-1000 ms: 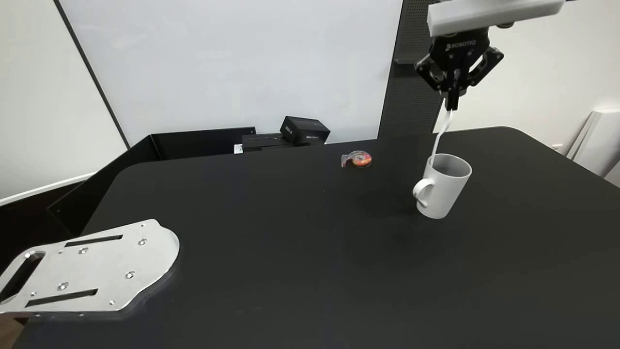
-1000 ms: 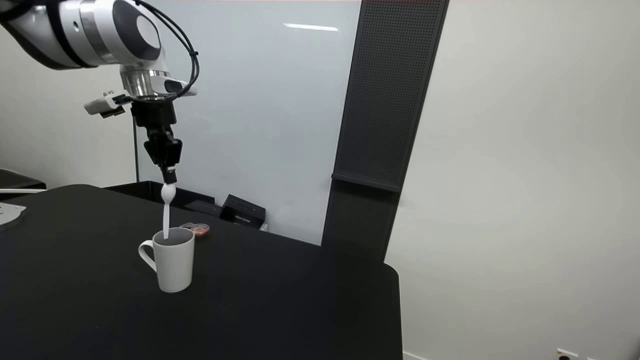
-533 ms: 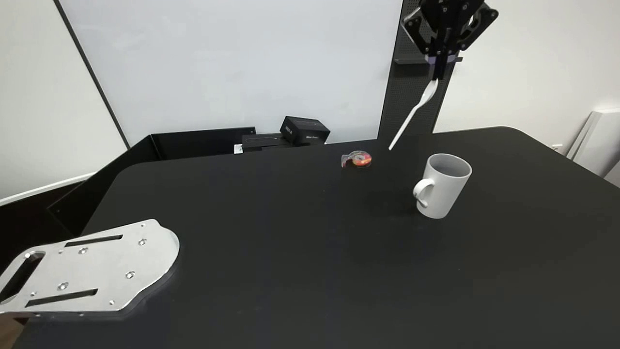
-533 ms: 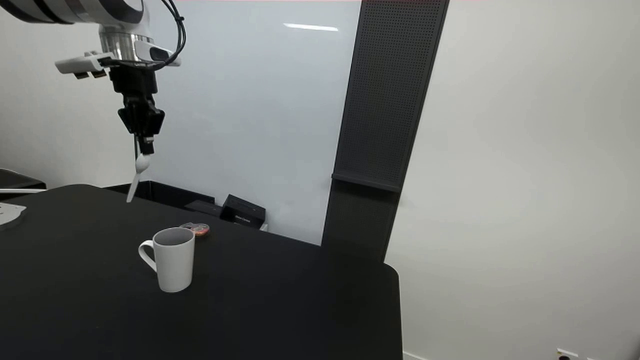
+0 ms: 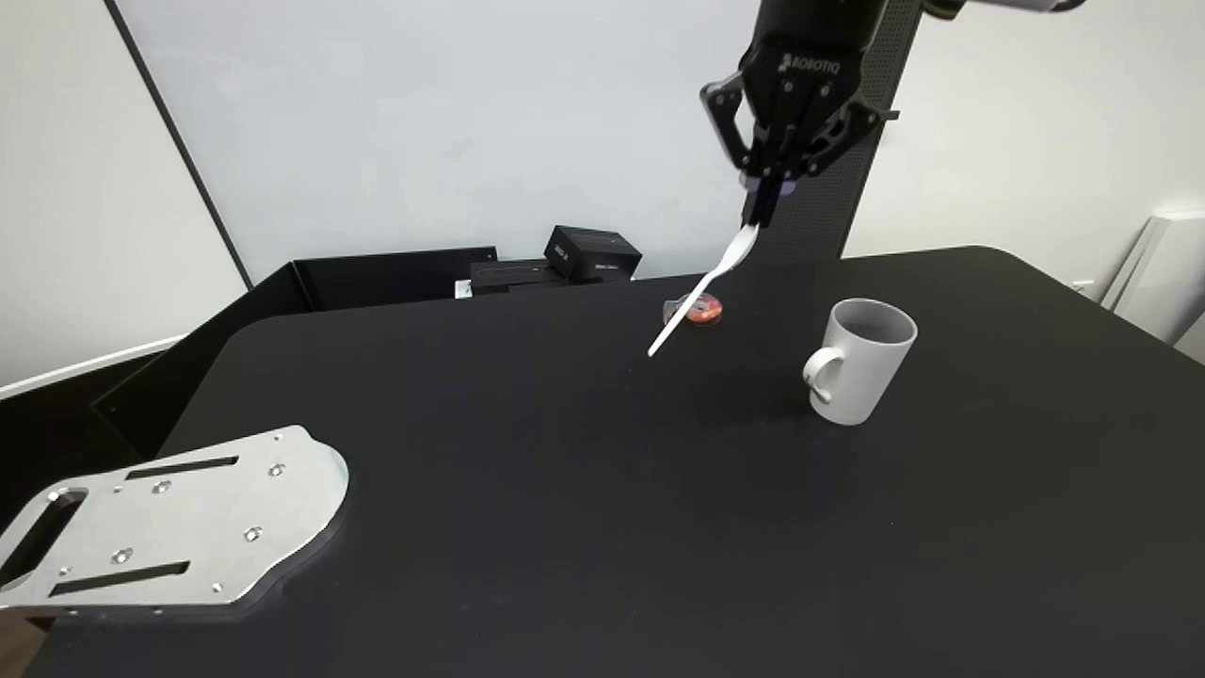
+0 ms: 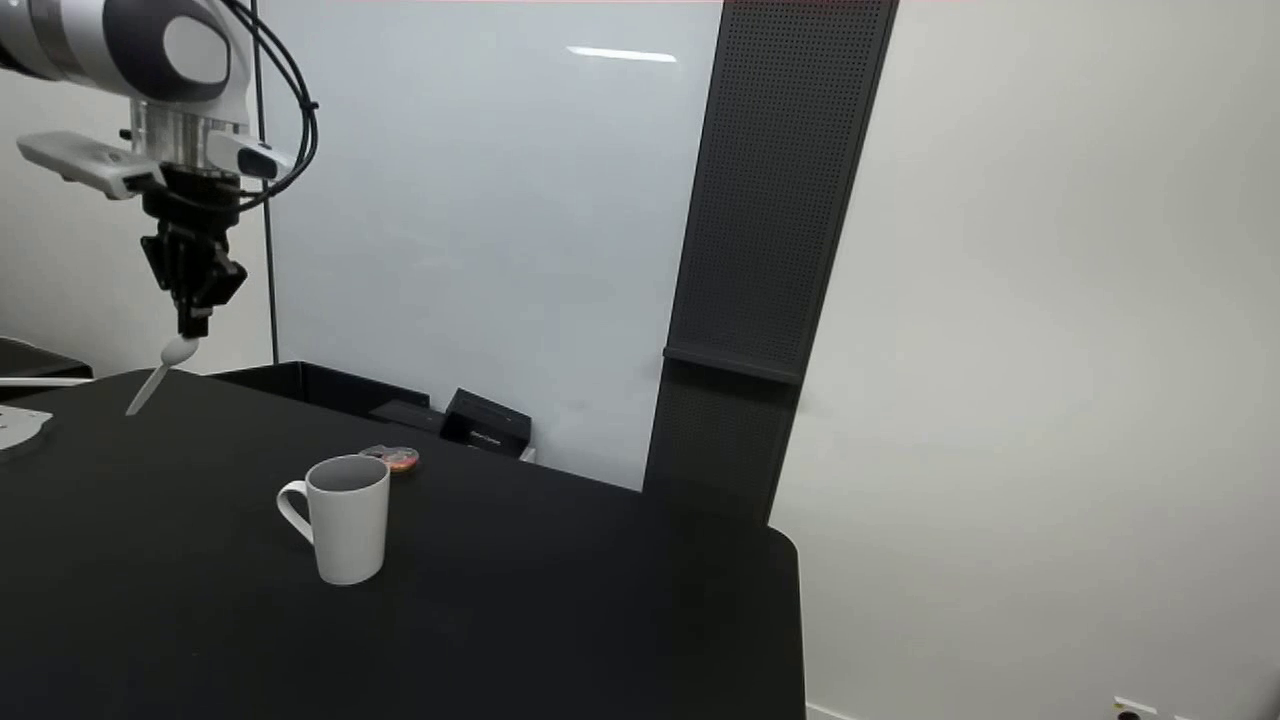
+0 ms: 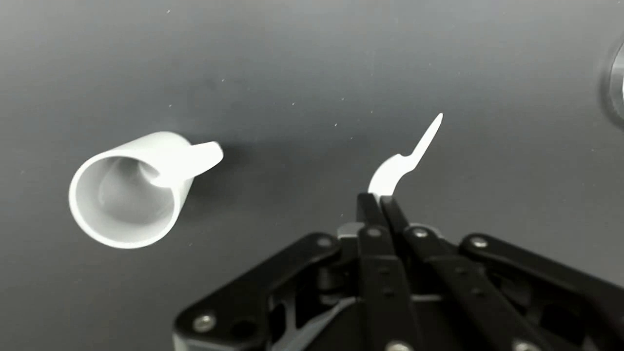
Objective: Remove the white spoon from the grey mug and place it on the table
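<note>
Stretching out below the claw (image 7: pixel 377 198), the black table (image 5: pixel 565 461) is waiting, and the grey mug (image 5: pixel 861 367) is sitting off to the claw's side. I'm watching the closed claw pinching the white spoon (image 7: pixel 396 166) by its bowl, handle slanting down in mid-air. I'm judging this the carry, the next move calling for lowering and levelling it before letting go.

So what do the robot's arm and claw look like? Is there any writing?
The arm is white and grey, with a dark rounded patch around a pale disc. Below that is a shiny silver collar, and black cables curve beside it. The claw is black, with two thin fingers, round silver screws and pale letters spelling ROBOTIQ.
</note>
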You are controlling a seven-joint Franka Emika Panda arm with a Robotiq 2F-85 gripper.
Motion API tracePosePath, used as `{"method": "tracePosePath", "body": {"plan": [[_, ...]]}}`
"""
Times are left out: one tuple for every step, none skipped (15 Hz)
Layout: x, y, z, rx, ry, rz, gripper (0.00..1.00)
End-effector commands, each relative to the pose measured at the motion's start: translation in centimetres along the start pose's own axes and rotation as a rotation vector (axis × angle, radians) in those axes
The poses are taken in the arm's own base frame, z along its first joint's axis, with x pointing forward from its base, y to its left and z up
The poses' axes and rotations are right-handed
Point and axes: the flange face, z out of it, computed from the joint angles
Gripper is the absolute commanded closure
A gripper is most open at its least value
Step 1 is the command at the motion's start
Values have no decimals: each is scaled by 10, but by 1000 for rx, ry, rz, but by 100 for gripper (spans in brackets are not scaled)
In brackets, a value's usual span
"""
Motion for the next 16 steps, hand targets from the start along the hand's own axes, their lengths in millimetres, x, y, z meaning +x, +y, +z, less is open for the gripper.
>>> {"method": "tracePosePath", "body": {"plan": [[-19, -3, 44, 63, -55, 19, 99], [-24, -4, 58, 71, -73, 27, 99], [-27, -3, 73, 72, -89, 38, 99], [-30, -2, 86, 73, -98, 47, 99], [-33, 0, 99, 70, -107, 57, 99], [-34, 2, 111, 66, -113, 64, 99], [-36, 6, 124, 59, -113, 73, 99], [-37, 9, 135, 49, -104, 83, 99], [-37, 13, 146, 41, -83, 90, 99], [-39, 17, 158, 32, -79, 98, 99], [-40, 20, 168, 25, -73, 103, 99], [-41, 24, 177, 17, -71, 108, 99], [-41, 28, 184, 11, -67, 112, 99], [-40, 31, 189, 5, -68, 113, 99], [-40, 33, 193, -8, -68, 116, 72], [-38, 34, 193, -17, -67, 114, 70]]}}
